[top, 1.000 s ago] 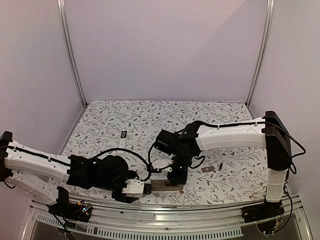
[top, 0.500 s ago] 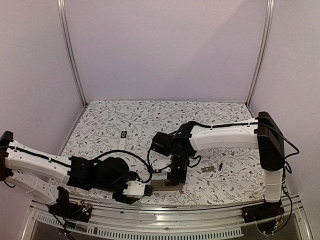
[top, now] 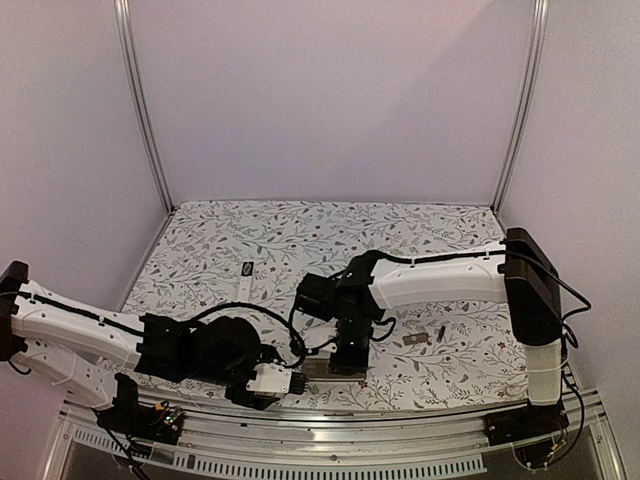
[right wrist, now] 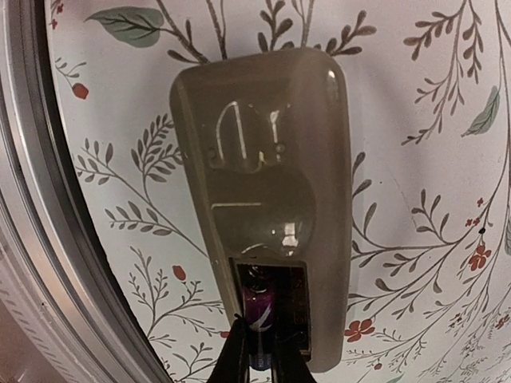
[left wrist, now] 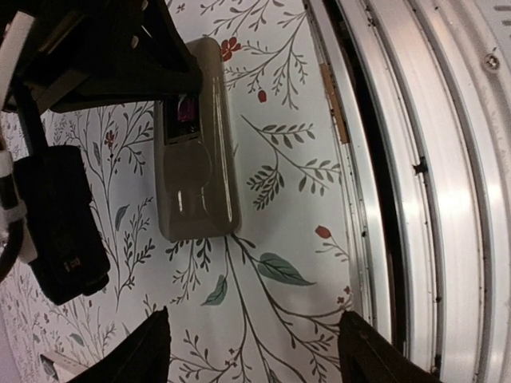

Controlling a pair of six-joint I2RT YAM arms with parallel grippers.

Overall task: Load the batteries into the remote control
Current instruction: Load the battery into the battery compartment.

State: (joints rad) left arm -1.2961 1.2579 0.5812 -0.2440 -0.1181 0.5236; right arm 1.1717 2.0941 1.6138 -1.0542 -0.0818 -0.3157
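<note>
The remote control point(right wrist: 271, 159) is grey-brown and lies back-up near the table's front edge, its battery compartment point(right wrist: 293, 307) uncovered. A purple-red battery point(right wrist: 260, 307) sits in the compartment's left slot, and my right gripper point(right wrist: 259, 355) is shut on its end; the slot beside it looks dark. From above, the right gripper point(top: 350, 360) stands straight over the remote control point(top: 322, 370). My left gripper point(left wrist: 255, 351) is open, its fingertips point(left wrist: 152, 351) a short way off the remote control's point(left wrist: 196, 152) other end and holding nothing.
A small black battery point(top: 439, 331) and a flat grey piece point(top: 416, 339) lie right of the remote. A white remote point(top: 247, 288) and a small dark item point(top: 248, 268) lie farther back on the left. The metal rail point(left wrist: 415, 159) runs close along the front edge.
The right arm's elbow and forearm have swung a little to the left while its gripper stays over the remote's compartment. The left gripper has hardly moved.
</note>
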